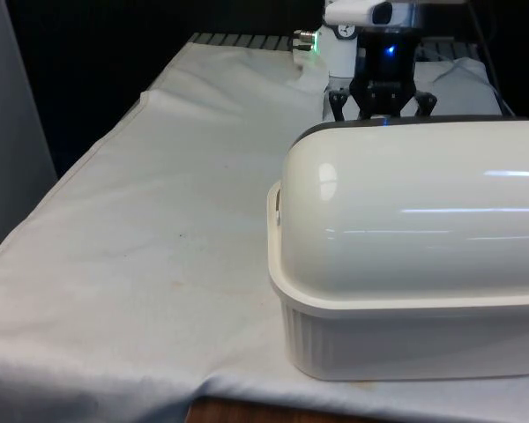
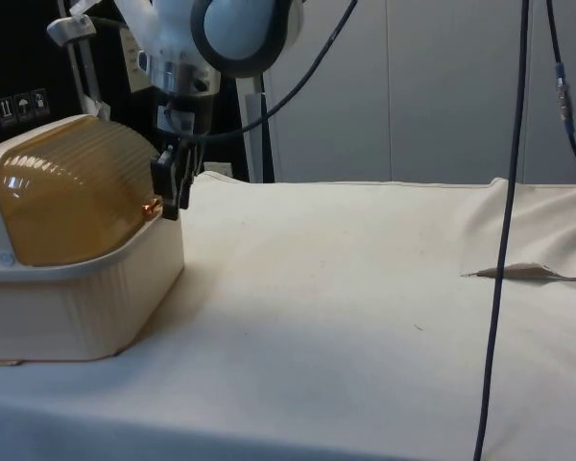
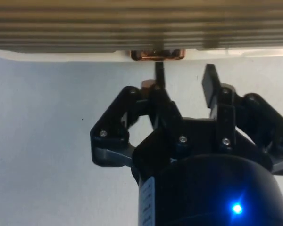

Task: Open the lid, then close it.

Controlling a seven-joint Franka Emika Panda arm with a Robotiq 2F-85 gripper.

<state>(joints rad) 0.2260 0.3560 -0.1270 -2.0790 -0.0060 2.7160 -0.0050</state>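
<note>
Front view: bread box (image 1: 406, 264) standing at the front view's right on the white-clothed counter (image 1: 141, 247), its long axis running across the picture, white domed back toward the camera. Black hand (image 1: 381, 106) just beyond the top edge of the box, on the far side, mostly hidden by it. So the opening side faces away, toward the arm.

Side view: ribbed amber lid (image 2: 72, 192) down over the cream base, closed. Small copper handle (image 2: 151, 207) at the lid's lower front edge. Hand (image 2: 173, 187) hanging just in front of that edge, fingers pointing down, level with the handle, very near or touching; contact not clear from here. Handle lying from the hand straight toward the box.

Wrist view: ribbed lid edge (image 3: 141, 28) running crosswise, parallel to the line between the two fingers. Copper handle (image 3: 156, 55) just ahead of the hand (image 3: 183, 77), a little off toward one finger rather than centred in the gap. Fingers (image 3: 208, 82) apart at a moderate width, holding nothing. Judged: a short move forward, with a slight sideways correction, needed to bring the handle between the fingers before lifting the lid.
</note>
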